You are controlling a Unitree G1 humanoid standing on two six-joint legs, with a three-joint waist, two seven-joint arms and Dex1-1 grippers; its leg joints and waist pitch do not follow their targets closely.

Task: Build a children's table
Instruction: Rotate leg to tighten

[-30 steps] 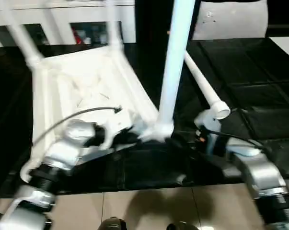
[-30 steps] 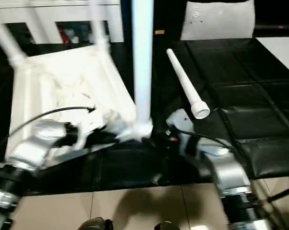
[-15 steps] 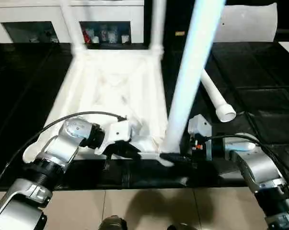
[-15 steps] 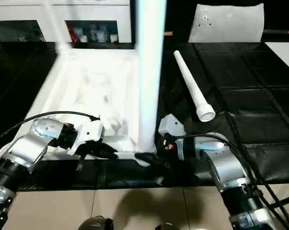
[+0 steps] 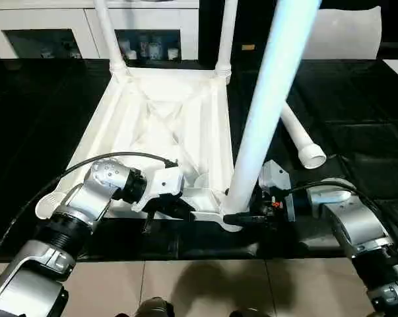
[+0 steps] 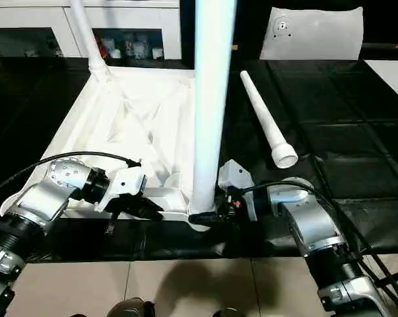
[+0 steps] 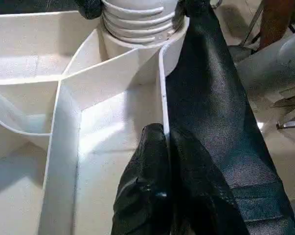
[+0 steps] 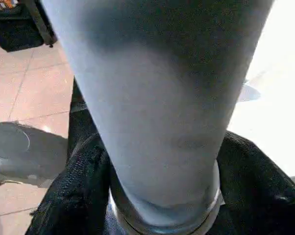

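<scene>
Between right pincer [image 8: 162, 196] fingers, leg [image 6: 210, 99].

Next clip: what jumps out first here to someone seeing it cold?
The upside-down white tabletop on the black work table, with one thick leg rising from its near right corner socket toward the camera. The right gripper clasps that leg's base, the left gripper pinches the tabletop's near rim, and a spare leg lies loose to the right.
</scene>
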